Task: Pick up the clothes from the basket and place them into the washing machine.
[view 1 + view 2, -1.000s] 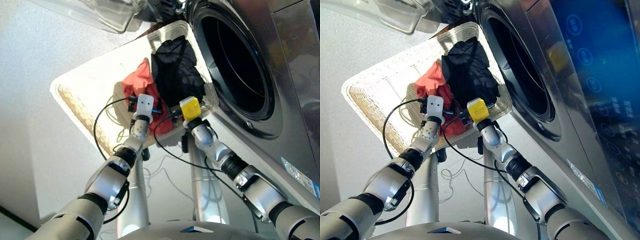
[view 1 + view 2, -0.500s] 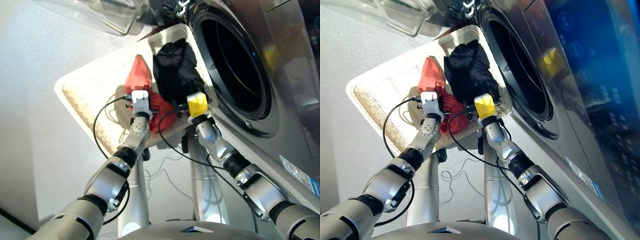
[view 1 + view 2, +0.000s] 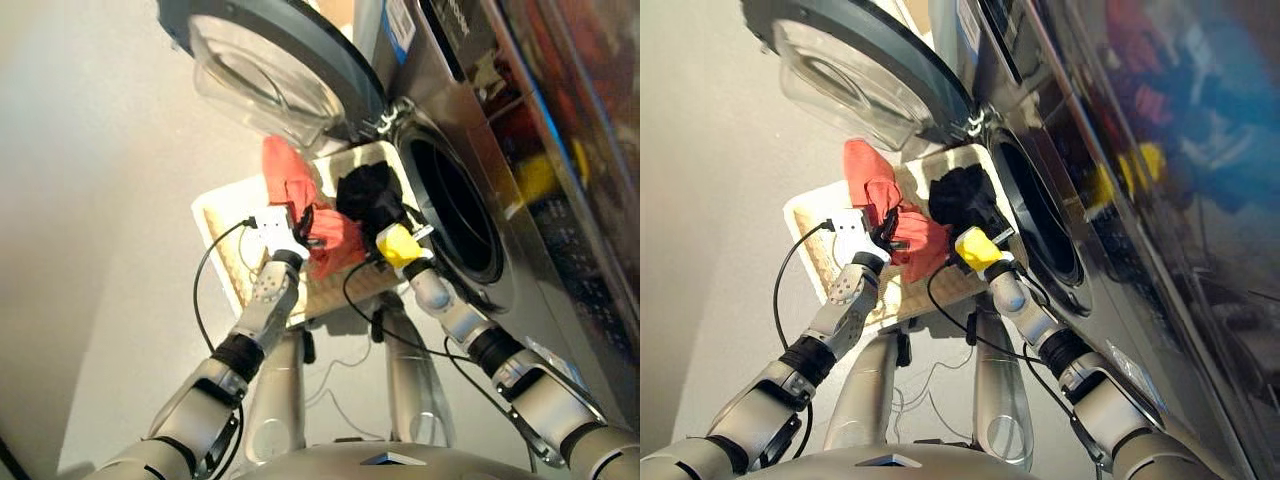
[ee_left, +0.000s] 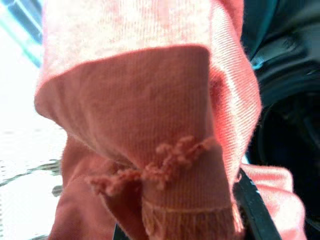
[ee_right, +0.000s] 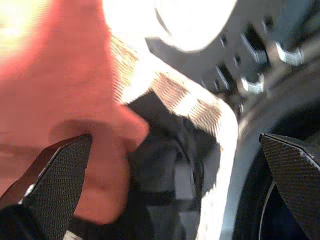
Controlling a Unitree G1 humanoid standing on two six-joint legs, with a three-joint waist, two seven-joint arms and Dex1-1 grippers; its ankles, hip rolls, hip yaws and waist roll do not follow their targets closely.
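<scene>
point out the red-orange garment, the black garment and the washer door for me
red-orange garment (image 3: 335,245), left eye view, its lower bunched part.
black garment (image 3: 368,193), left eye view, middle of the pile.
washer door (image 3: 845,75), right eye view, the clear glass bowl.

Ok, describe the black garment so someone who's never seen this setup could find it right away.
Start at the dark grey washing machine with its round door swung open. Right in front of its porthole sits a cream woven basket. The black garment lies bunched in the basket's corner nearest the porthole, beside the red-orange garment held up by the left gripper; it is the only dark cloth there.
</scene>
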